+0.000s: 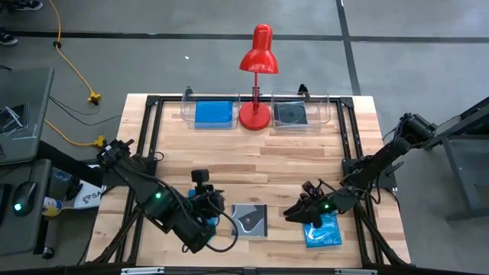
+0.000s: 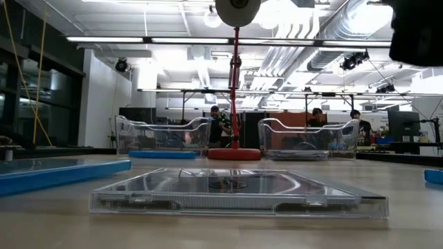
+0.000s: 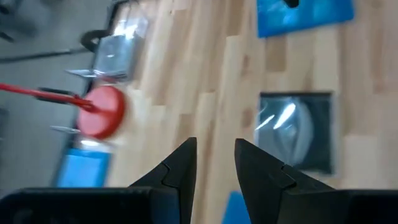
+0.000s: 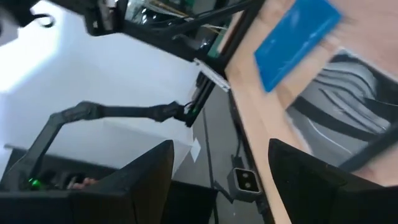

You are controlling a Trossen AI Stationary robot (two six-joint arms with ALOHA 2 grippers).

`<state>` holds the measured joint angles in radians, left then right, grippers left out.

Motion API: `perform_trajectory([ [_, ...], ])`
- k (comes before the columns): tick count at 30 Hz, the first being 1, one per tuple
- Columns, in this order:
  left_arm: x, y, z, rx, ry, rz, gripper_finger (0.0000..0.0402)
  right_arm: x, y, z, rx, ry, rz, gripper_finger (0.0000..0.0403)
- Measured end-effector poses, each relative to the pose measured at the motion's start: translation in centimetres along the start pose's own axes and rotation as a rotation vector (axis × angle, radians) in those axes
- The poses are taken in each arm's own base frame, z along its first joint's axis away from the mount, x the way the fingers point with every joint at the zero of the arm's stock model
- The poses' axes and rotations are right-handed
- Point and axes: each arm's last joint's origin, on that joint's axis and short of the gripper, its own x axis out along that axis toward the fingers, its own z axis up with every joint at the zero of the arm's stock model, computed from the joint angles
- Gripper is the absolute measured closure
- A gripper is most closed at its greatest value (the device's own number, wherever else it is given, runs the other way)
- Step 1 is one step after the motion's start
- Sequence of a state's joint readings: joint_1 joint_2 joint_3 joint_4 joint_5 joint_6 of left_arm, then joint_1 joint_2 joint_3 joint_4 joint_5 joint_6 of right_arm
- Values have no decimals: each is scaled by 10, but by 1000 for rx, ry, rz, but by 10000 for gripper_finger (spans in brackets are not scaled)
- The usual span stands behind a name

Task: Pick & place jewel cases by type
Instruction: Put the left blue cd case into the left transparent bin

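Note:
Three jewel cases lie flat along the table's near edge. A dark one with a white swirl [image 1: 250, 220] [image 3: 296, 130] is in the middle. A blue one [image 1: 208, 224] is partly hidden beneath my left gripper [image 1: 219, 208] [image 3: 216, 152]. Another blue one [image 1: 324, 231] [image 3: 305, 15] lies under my right gripper [image 1: 296, 211] [image 4: 221, 155]. Both grippers hang above the table with nothing between their fingers, the left narrowly open, the right wide open. A blue case [image 1: 214, 113] sits in the left clear tray, a dark case [image 1: 291, 114] in the right one.
A red desk lamp [image 1: 256, 76] stands at the far edge between the two clear trays [image 1: 186, 107] [image 1: 325, 107]. A black frame [image 1: 153, 122] borders the wooden table top. Bare wood lies between the trays and the near row of cases.

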<state>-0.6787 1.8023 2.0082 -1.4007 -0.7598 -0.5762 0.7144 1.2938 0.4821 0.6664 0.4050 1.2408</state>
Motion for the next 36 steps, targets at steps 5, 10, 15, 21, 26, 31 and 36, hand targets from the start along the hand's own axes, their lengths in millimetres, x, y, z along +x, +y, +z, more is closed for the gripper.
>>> perform_trajectory([
  [5, 19, -23, -4, -161, -29, -90, 296, 2, 11, -2, -60, 22, 37, 155],
  [10, 43, -46, -13, -307, -38, -193, 296, 0, 12, -7, -97, 61, 37, 155],
  [15, 64, -64, -25, -462, -58, -252, 296, -3, 11, -14, -115, 99, 21, 155],
  [21, 80, -71, -43, -614, 5, -257, 296, -7, 9, -23, -139, 127, -18, 155],
  [26, 78, -59, -62, -728, 14, -213, 296, -10, 9, -28, -144, 122, -28, 155],
  [31, 60, -33, -88, -802, -48, -176, 296, -13, 9, -32, -138, 106, -42, 155],
  [36, 46, -17, -122, -882, -91, -164, 296, -13, 8, -32, -126, 69, -66, 155],
])
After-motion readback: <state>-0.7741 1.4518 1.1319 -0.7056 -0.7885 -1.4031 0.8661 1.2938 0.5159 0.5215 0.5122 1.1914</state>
